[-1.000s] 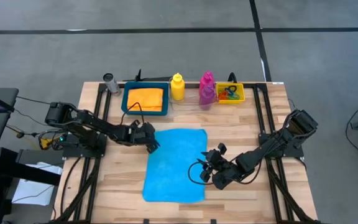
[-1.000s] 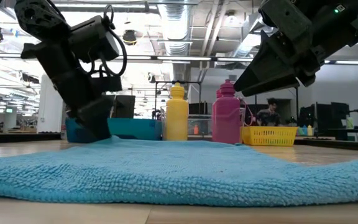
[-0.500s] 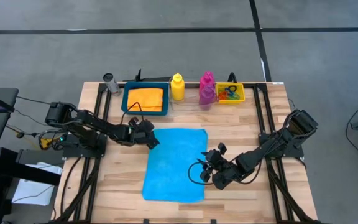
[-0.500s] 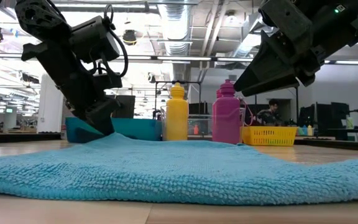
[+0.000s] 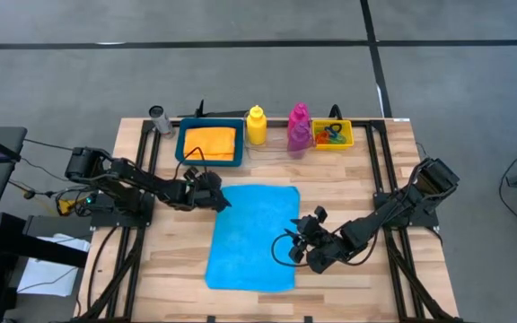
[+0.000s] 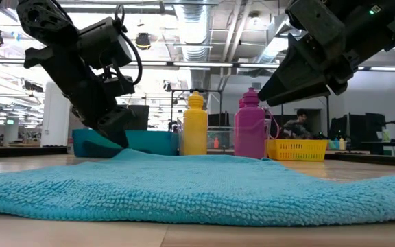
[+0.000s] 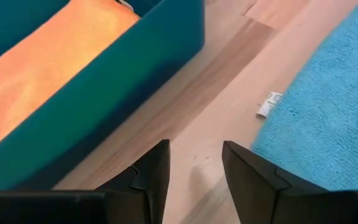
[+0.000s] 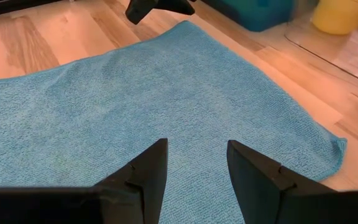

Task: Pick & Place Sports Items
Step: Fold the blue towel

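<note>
The cyan cloth (image 5: 254,238) lies spread flat on the wooden table. My left gripper (image 5: 220,201) stands open beside the cloth's far left corner. In the left wrist view (image 7: 194,168) only bare wood shows between its fingers, with the cloth's tagged edge (image 7: 272,106) to one side. My right gripper (image 5: 300,242) hovers open over the cloth's right edge (image 8: 197,168). The orange cloth (image 5: 212,142) lies in the blue tray (image 5: 183,144). The yellow bottle (image 5: 256,126), the magenta bottle (image 5: 299,117) and the purple bottle (image 5: 298,140) stand upright at the far edge.
A small yellow bin (image 5: 345,136) holding coloured rings (image 5: 332,135) stands at the far right next to the bottles. A grey cylinder (image 5: 158,117) stands at the far left corner. Bare wood lies on both sides of the cyan cloth.
My left gripper has swung its fingertips up off the cyan cloth's far left corner and toward the blue tray, turning at the wrist while the arm stays put. The cloth lies as before.
</note>
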Tool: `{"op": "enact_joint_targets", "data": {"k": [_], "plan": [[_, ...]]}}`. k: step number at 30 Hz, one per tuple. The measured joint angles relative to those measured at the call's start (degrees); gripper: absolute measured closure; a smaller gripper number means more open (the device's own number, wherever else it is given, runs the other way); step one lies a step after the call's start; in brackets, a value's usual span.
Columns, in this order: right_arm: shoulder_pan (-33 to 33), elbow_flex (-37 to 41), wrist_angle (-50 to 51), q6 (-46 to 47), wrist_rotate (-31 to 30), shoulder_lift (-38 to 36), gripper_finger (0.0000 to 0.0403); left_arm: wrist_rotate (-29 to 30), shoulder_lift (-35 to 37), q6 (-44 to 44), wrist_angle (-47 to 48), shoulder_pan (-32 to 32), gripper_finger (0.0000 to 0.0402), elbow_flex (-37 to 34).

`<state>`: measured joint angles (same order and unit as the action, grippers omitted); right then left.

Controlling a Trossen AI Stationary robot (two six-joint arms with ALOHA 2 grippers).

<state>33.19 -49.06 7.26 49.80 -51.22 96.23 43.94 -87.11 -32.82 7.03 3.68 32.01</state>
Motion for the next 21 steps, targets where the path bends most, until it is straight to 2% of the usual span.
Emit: {"op": "enact_joint_targets", "data": {"k": [4,9,11,21], "plan": [[0.00,0.00,0.01,-0.07,0.04,0.00,0.0244,-1.45,0.04,-0.03,2.15,0.01,0.0257,0.02],[0.00,0.00,-0.01,-0.08,0.37,0.00,0.0244,-10.92,0.04,-0.07,6.53,0.00,0.0257,0.02],[0.00,0.00,0.00,-0.12,0.37,0.00,0.0244,-12.97,0.08,-0.11,6.08,0.00,0.0257,0.02],[0.00,0.00,-0.01,-0.33,0.39,0.00,0.0244,-14.36,0.09,1.60,-1.88,0.00,0.0257,0.02]]}}
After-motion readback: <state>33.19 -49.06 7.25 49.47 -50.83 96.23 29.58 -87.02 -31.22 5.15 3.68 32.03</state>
